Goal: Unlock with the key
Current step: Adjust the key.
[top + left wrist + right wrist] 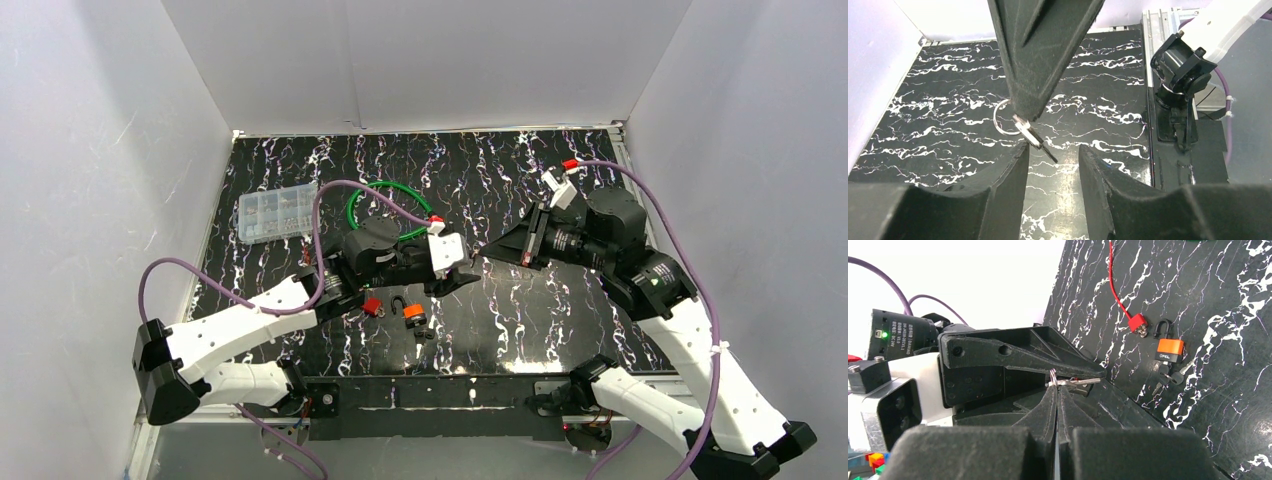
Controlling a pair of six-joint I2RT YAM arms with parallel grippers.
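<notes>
My right gripper (pixel 488 250) is shut on a small silver key (pixel 1079 382) with a ring and holds it in the air above the table's middle. In the left wrist view its closed fingers (pixel 1033 75) come down from the top, and the key (pixel 1029 134) points into the gap of my left gripper (pixel 1053 155). My left gripper (pixel 458 278) is open and empty, its jaws either side of the key tip without touching it. The orange padlock (pixel 413 315) lies on the table below the left gripper; it also shows in the right wrist view (pixel 1169 350).
More keys (pixel 1168 376) lie beside the padlock. A small red lock (pixel 372 307) on a red cable (pixel 1115 290) lies to its left. A green cable loop (pixel 385 210) and a clear parts box (pixel 277 213) sit at the back left. White walls enclose the black marbled table (pixel 560 330).
</notes>
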